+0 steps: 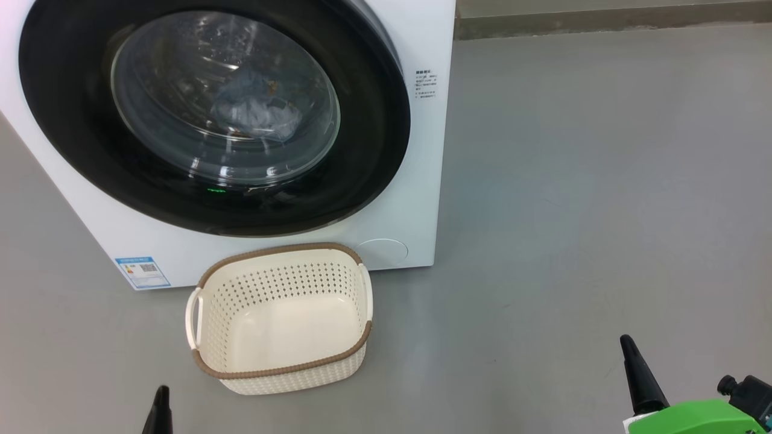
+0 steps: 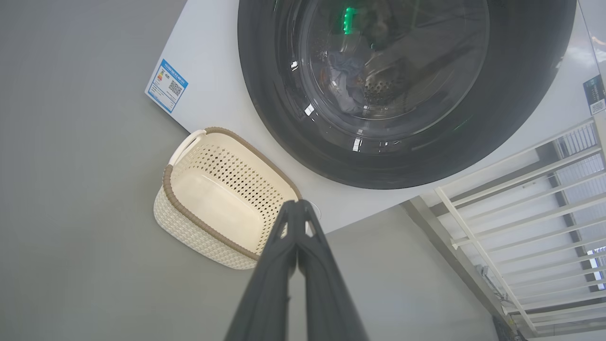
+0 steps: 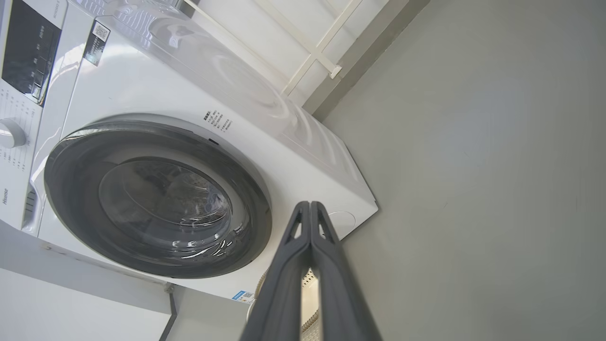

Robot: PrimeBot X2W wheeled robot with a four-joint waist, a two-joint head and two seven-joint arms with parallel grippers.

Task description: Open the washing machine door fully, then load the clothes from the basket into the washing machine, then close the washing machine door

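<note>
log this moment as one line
washing machine door: shut | clothes: inside washing machine | basket: empty | left pincer: shut, empty | right pincer: shut, empty

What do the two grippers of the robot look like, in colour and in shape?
The left gripper and the right gripper each have two long dark grey fingers that taper to a narrow tip, with slim slots near the tips. In the head view, the right one rises from a bright green housing with a black knob beside it.
</note>
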